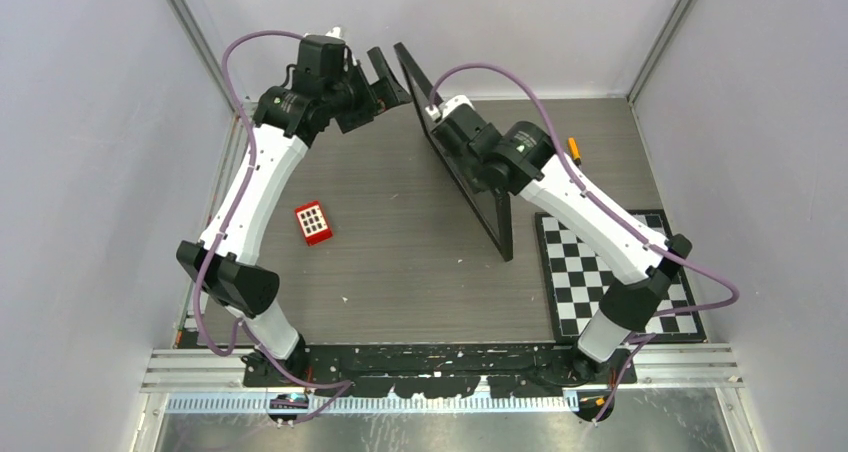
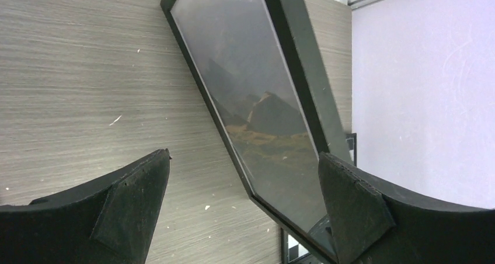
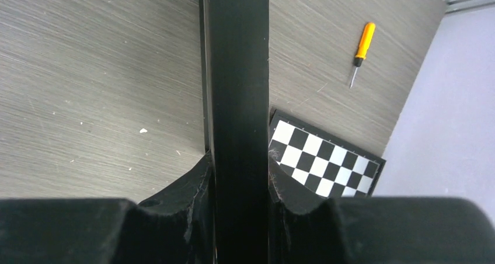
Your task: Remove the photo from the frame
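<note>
The frame point(image 1: 497, 222) is held in the air above the table point(image 1: 400, 242), with the photo point(image 2: 257, 118) inside it. The right arm's point(image 1: 590, 207) jaws grip its upper rim. The left arm's point(image 1: 262, 182) jaws hang open beside the front. Risk: if that single grip slips, the frame falls.

Table point(image 1: 400, 272): grey wood-grain top with scattered pale specks. A small red block point(image 1: 313, 223) with a white grid face lay left of centre. A checkerboard point(image 1: 610, 272) lay flat at the right edge, with an orange-handled screwdriver point(image 3: 361, 51) beyond it. The frame point(image 1: 497, 224) was held in the air, left of the board.
</note>
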